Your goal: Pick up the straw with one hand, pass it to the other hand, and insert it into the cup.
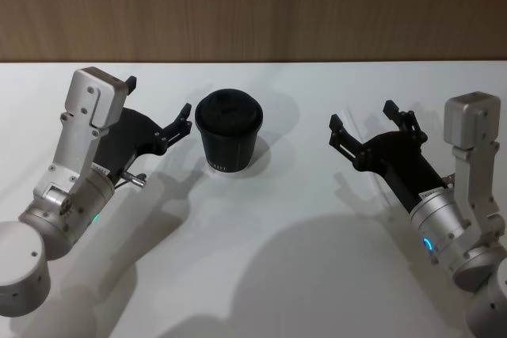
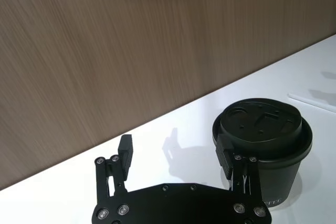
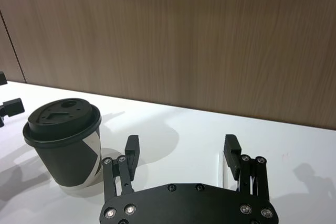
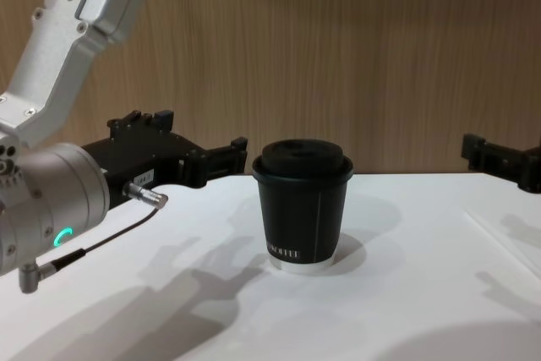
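Wood-panelled wall point(image 1: 253, 5) at the back, white bench point(image 1: 301, 227) out front, and we're at the very start: nothing has been lifted yet. Over on the bench's right half hovers the right tool point(image 1: 362, 114), fingers spread wide apart and holding nothing. Here's the key detail: the straw point(image 3: 220, 167) lies flat on the bench just under that tool. The right wrist view catches it as a thin white line tight beside one finger, its long axis running roughly the way the fingers point. That makes the right arm clearly the nearer one. I'd say it needs only a small sideways shift to centre the straw between the fingers, then a drop and a squeeze across its width. The cup point(image 1: 228, 144) stands upright, lid on, mid-bench toward the back edge, well apart from the straw. The left tool point(image 1: 159, 94) waits just beside the cup on its left, fingers also apart and empty. It looks well placed to receive the pass.
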